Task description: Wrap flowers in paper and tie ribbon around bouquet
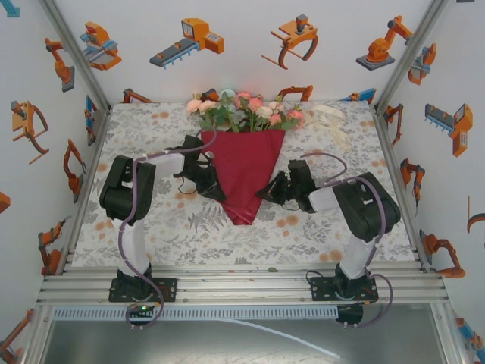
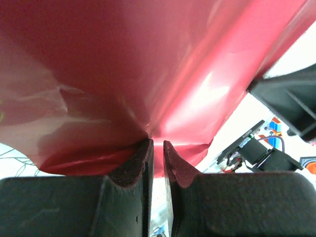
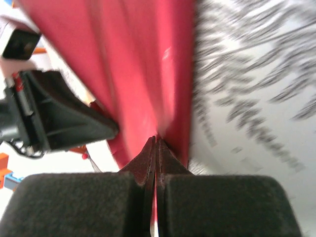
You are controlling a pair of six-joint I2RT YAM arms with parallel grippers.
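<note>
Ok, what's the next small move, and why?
Probably hold the paper with the left gripper and free the right gripper for the ribbon: the paper already cones the flowers, only the right gripper pinches it, and the ribbon lies loose far right.

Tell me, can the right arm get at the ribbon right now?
Probably not yet: the right gripper is shut on the paper. Once released, bare table lies between it and the ribbon.

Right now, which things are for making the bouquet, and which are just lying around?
For the job:
flowers
dark red paper, folded to a point below the blooms
cream ribbon, lying beside the flowers

Just there:
leafy table cover
robot pictures on the walls
white cable in front of the table
</note>
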